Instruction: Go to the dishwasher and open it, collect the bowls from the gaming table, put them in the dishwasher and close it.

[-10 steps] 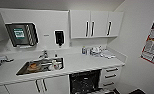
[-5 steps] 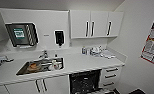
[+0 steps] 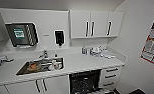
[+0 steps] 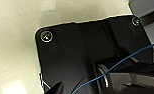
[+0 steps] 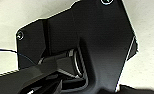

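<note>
Facing a white kitchenette from the head camera, with the steel sink (image 3: 40, 66) set into the white counter (image 3: 88, 63) taken as the landmark. The dishwasher (image 3: 85, 82) sits under the counter, below and to the right of the sink; its bay shows as a dark opening with rack detail inside, so it appears open, though the door itself cannot be made out at the picture's lower edge. Right of the dishwasher, a stack of white drawers (image 3: 111, 77) with dark bar handles. Below the sink, white cabinet doors (image 3: 40, 85) with dark handles. Inside the sink, some items, one orange-brown, others pale; too blurred to identify. Behind the sink, a tap (image 3: 45, 53). On the wall above the sink, a paper towel dispenser (image 3: 22, 34) and, to its right, a dark soap dispenser (image 3: 59, 38). Upper wall cabinets (image 3: 96, 24) hang above and right of the sink. Small containers (image 3: 95, 51) cluster on the counter well right of the sink, against the back wall. Both wrist views show robot hardware over a pale floor; finger state of either gripper: cannot tell.
</note>
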